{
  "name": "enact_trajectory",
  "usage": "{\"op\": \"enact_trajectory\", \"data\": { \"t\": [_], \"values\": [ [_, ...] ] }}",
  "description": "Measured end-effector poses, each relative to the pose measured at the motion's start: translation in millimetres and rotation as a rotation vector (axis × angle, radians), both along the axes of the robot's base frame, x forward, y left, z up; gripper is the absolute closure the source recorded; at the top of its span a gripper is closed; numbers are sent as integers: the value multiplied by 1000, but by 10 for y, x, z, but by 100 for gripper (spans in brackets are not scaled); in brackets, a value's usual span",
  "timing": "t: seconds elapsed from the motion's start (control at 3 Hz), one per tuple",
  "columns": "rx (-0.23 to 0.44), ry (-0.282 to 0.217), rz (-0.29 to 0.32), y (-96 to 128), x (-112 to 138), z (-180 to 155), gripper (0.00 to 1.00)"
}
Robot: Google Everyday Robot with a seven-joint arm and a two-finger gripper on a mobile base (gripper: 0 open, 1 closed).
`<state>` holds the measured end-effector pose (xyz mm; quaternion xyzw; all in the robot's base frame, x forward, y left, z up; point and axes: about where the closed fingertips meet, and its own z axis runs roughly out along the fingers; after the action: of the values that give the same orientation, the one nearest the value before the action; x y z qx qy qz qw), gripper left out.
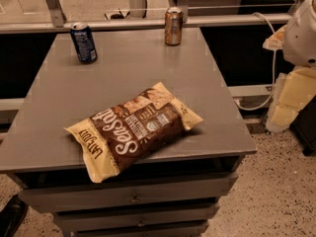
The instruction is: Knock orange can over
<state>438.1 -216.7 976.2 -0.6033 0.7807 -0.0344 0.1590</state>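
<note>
Three things on the counter (128, 68): the orange can (173, 26), a dark blue can (83, 42) and a brown-and-yellow snack bag (133, 130).
Claw: at the right edge, below the white shell, spread wide open and holding nothing.
Robot part: a white rounded shell (302, 33), cut off by the right edge, beyond the counter's right side and well apart from the orange can.
Orange can: upright near the far edge, right of centre, standing alone.
Blue can: upright near the far left corner, well apart from the orange can.
Snack bag: lying flat and askew near the front edge, one corner overhanging it.
Hard to make out: a dark shape (11, 216) on the floor at bottom left, cut off by the frame.
</note>
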Motion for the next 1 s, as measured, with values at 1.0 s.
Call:
{"op": "enact_trajectory", "data": {
  "t": [1.0],
  "values": [
    [130, -103, 0, 142, 924, -208, 0]
  ]
}}
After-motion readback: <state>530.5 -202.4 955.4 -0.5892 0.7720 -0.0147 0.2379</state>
